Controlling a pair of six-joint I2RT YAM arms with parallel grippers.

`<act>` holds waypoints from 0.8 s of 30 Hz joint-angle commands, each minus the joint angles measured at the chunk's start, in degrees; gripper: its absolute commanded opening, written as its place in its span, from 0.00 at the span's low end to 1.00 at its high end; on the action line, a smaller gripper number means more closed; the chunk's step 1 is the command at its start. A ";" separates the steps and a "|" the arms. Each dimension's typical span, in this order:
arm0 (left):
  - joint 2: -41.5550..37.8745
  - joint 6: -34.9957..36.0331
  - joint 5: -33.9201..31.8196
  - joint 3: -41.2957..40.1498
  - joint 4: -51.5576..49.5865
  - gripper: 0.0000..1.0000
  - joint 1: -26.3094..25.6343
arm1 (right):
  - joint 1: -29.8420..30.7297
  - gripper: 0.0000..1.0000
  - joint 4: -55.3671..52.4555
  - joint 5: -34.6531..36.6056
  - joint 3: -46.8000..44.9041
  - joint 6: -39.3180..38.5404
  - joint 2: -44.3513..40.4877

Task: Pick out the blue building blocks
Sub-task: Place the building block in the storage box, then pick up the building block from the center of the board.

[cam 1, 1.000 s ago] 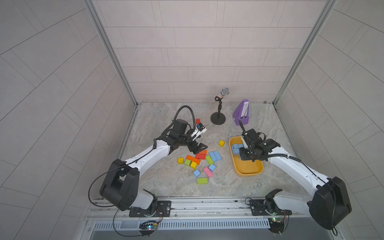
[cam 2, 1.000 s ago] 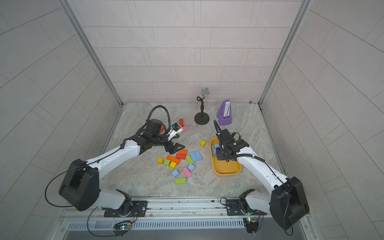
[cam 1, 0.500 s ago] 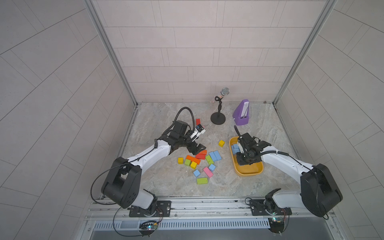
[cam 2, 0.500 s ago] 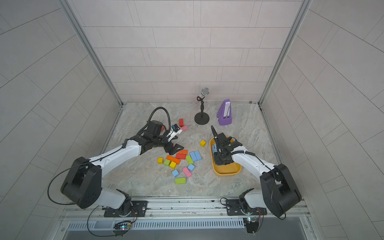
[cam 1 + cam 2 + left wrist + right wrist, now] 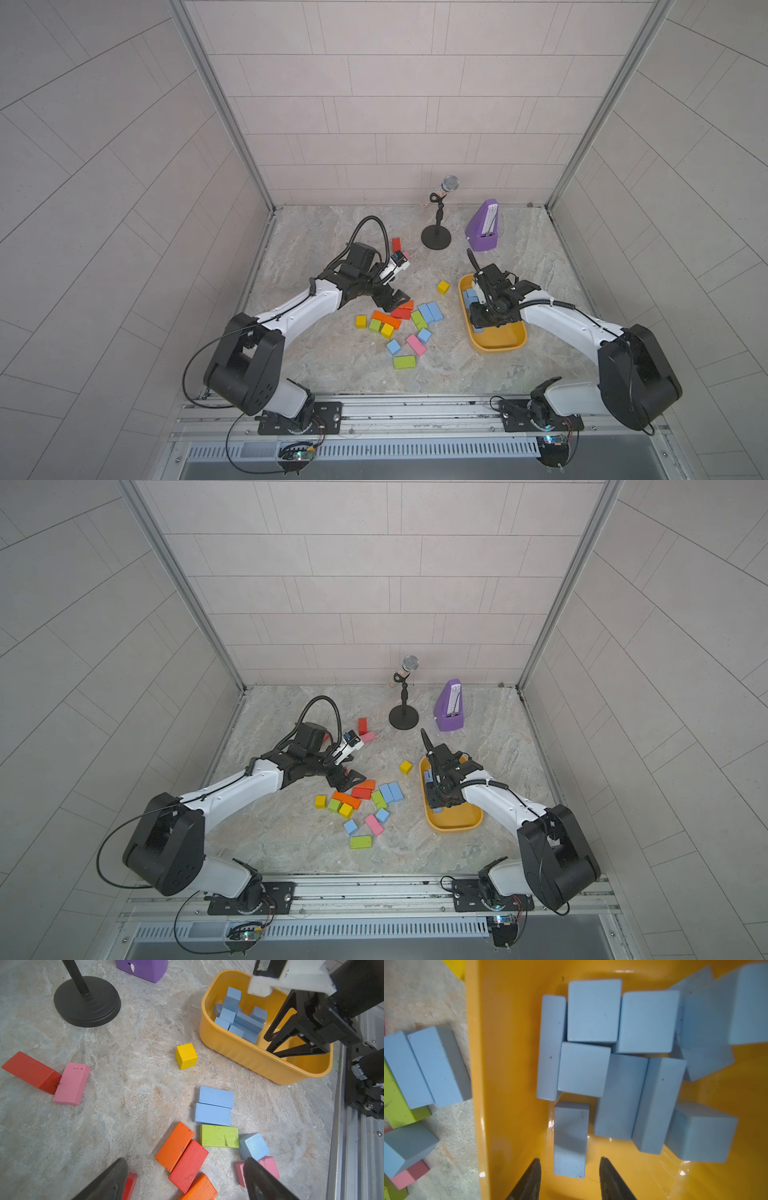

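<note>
Several blue building blocks lie piled in the yellow tray (image 5: 498,338) (image 5: 455,818) (image 5: 259,1061) (image 5: 512,1064). My right gripper (image 5: 484,318) (image 5: 440,798) (image 5: 268,1044) (image 5: 570,1159) hangs low inside the tray, open. A blue brick (image 5: 570,1138) lies flat on the tray floor between its jaws, with a gap on each side. On the table, two blue bricks (image 5: 430,311) (image 5: 390,791) (image 5: 215,1097) lie side by side. Two blue cubes (image 5: 424,335) (image 5: 393,346) (image 5: 254,1145) sit nearer the front. My left gripper (image 5: 392,299) (image 5: 347,779) (image 5: 185,1160) is open above red and orange bricks, holding nothing.
Orange, red, green, yellow and pink blocks (image 5: 386,320) mix with the blue ones mid-table. A yellow cube (image 5: 443,286) stands alone beside the tray. A green brick (image 5: 404,362) lies nearest the front. A microphone stand (image 5: 435,239) and purple metronome (image 5: 484,226) stand at the back.
My right gripper's jaws have parted inside the tray, leaving the blue brick lying loose between them. The right arm swung in closer. The left arm has barely moved.
</note>
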 commanded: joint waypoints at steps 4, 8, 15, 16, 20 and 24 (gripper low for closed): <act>-1.02 -1.04 1.48 1.59 -0.99 0.92 2.44 | 3.35 0.48 -2.82 3.64 4.34 0.08 -4.73; -2.57 -2.68 3.35 0.95 -2.03 0.92 6.73 | 9.05 0.48 -2.86 4.24 8.54 0.07 -3.94; -6.24 -7.55 5.77 -4.35 -0.58 0.92 17.35 | 22.68 0.48 -4.83 7.05 17.17 -1.58 6.65; -6.63 -7.73 5.87 -5.05 -0.04 0.92 18.22 | 24.12 0.48 -5.01 7.20 17.87 -2.19 8.20; -7.57 -9.56 6.04 -7.66 3.92 0.92 20.08 | 28.34 0.52 -6.74 8.27 21.30 -4.71 15.30; -8.19 -9.62 5.79 -8.23 5.48 0.92 20.08 | 29.11 0.53 -7.07 7.16 23.09 -5.42 20.51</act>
